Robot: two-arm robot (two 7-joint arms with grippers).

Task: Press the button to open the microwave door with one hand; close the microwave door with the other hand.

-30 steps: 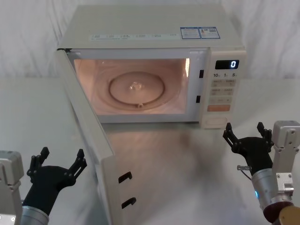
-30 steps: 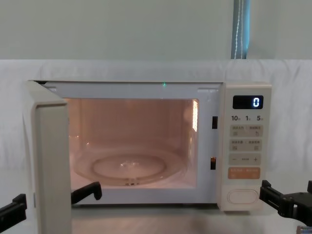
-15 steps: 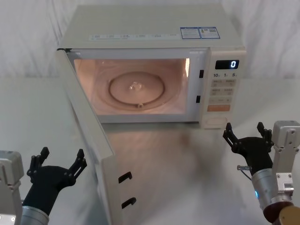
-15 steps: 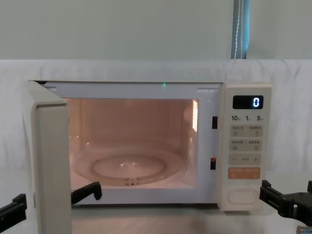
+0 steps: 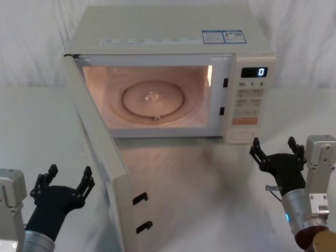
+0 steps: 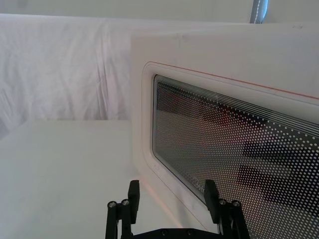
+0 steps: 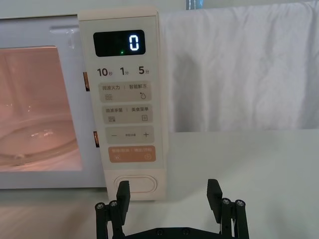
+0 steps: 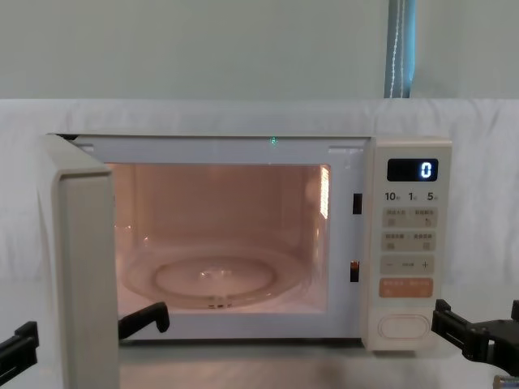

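Near left, beside the wide-swung microwave door (image 5: pixel 100 152): left gripper (image 5: pixel 63 185) nudged nearer (jaws wide), closing push apparently starting; near right below the button (image 5: pixel 241 135), right gripper (image 5: pixel 278 151) unmoved, jaws wide.

Microwave (image 5: pixel 173 31) at the back of the table (image 5: pixel 210 178), door swung out.

The microwave door (image 5: pixel 102 157) stands out on the left; the left gripper (image 5: pixel 63 181) sits left of it. The button (image 5: pixel 240 135) is low on the right, the right gripper (image 5: pixel 278 149) just before it.

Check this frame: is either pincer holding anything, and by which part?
Nothing held. The left pincer and right pincer are both open and empty.
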